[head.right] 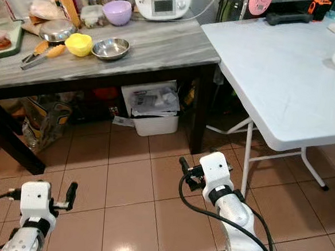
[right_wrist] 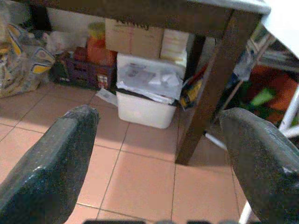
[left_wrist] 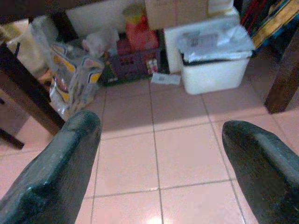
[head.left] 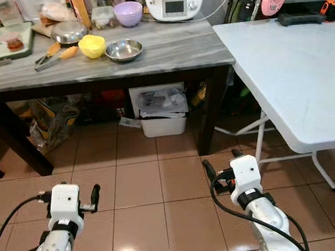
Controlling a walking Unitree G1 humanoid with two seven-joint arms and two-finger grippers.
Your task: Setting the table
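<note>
- Both grippers, left (head.left: 73, 196) and right (head.left: 222, 164), hung spread and empty over the tiled floor (head.left: 146, 181).
- Ahead of them, a white bin (head.left: 160, 110) sat under the counter (head.left: 173, 48).
- Further ahead on the counter, left of the right gripper: steel bowl (head.left: 124, 49), yellow bowl (head.left: 92, 45).
- White table (head.left: 286, 70) stood beyond the right gripper.

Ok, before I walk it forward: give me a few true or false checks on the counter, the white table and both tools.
1. The yellow bowl sits beside the steel bowl on the grey counter. True.
2. The left tool is shut on a spoon. False: it is open and holds nothing, hanging over the tiled floor.
3. The purple bowl stands on the white folding table. False: it is at the back of the grey counter.
4. The right tool is open and holds nothing. True.
5. A white bin sits under the counter. True.
</note>
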